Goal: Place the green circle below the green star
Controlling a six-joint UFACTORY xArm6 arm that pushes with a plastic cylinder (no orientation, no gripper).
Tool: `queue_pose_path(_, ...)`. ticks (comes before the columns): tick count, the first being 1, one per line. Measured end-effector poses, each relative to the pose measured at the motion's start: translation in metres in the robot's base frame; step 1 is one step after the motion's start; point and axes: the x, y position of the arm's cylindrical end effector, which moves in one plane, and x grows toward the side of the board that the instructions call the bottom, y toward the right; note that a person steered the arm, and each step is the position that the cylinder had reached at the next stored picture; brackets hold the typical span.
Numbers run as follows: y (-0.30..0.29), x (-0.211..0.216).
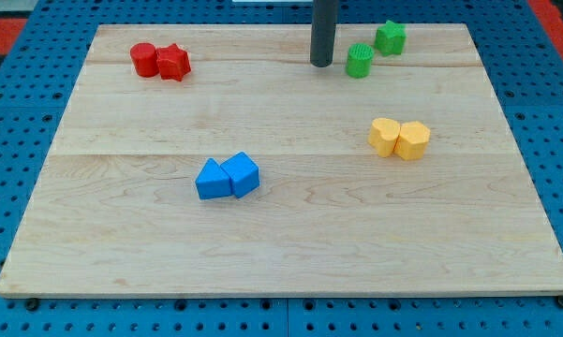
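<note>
The green circle [359, 60] is a short green cylinder near the view's top, right of centre. The green star [390, 37] sits just up and to the right of it, close to the board's top edge, with a small gap between them. My tip [321, 64] is the lower end of the dark rod coming down from the view's top. It stands just left of the green circle, a small gap apart, at about the same height in the view.
A red circle [144, 59] and a red star-like block [173, 63] touch at the top left. Two blue blocks [228, 177] sit together at centre. Two yellow blocks [400, 138] sit together at the right. The wooden board [281, 253] lies on a blue pegboard.
</note>
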Motion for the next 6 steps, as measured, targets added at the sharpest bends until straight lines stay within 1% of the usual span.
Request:
queue_pose_path(1,0.005,0.000)
queue_pose_path(5,0.066,0.000)
queue_pose_path(6,0.066,0.040)
